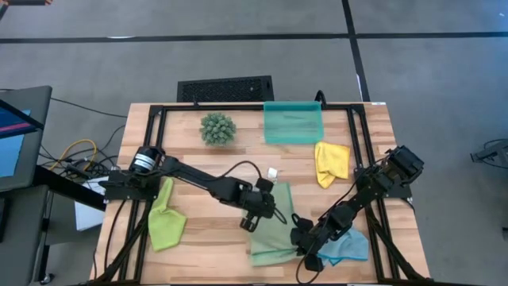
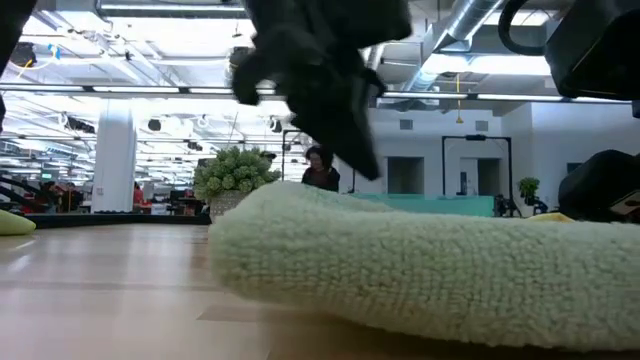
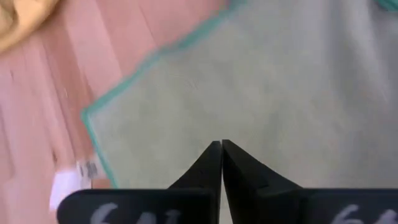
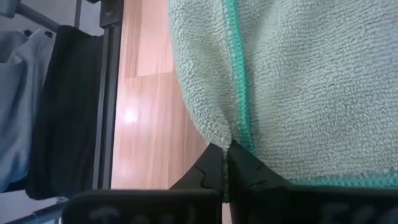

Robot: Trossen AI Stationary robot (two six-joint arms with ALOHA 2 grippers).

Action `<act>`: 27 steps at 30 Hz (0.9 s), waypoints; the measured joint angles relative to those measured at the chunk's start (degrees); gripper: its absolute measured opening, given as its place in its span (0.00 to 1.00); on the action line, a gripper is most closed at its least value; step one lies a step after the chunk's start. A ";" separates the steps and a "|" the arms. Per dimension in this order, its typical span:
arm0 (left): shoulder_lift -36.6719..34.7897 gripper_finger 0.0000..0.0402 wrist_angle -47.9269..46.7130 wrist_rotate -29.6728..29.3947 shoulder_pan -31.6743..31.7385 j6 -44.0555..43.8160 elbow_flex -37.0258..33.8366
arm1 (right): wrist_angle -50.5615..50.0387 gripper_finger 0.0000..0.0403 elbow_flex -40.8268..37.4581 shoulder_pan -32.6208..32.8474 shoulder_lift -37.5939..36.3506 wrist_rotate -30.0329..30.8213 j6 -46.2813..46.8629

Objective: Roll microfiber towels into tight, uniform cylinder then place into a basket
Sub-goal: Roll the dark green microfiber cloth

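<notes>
A: At the front middle of the tabletop, sage green towel lying mostly flat, long axis running front to back, label corner toward the far edge. Left hand raised over its far left part; right hand at its near right hem.

B: State of the left hand?

A: Fingers pressed together, tips meeting over the cloth. No fold seen pinched between them from the wrist, so closed, but hard to say on anything.

B: And the right?

A: Closed on the towel: stitched teal hem drawn into the pinch between the fingertips, cloth puckered there.

B: Rolled yet?

A: Not really. From table height, only a soft rounded hump at one edge, perhaps a first turn.

B: Which way from each hand?

A: Bulk of the cloth between the two, toward the right and near side of the left hand, toward the left and far side of the right hand. Both equally near; a roll likely along the long axis.

B: Elsewhere?

A: Lime green towel crumpled at the left, yellow towel near the basket, light blue towel under the right arm. Basket at the far edge, well apart from the work, with nothing rolled seen in it.
</notes>
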 joint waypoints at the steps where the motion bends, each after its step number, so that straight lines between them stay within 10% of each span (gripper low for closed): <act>1: 0.04 0.00 3.43 0.75 0.90 0.12 -2.04 | 0.08 0.06 0.00 0.09 0.00 0.13 0.14; 19: 0.22 0.00 34.35 5.91 17.54 0.97 -18.40 | 0.28 0.04 0.00 -0.15 0.00 1.37 1.90; 27: -1.84 0.00 20.45 5.23 17.54 3.47 -10.30 | 0.27 0.06 0.04 -2.01 0.03 3.94 2.46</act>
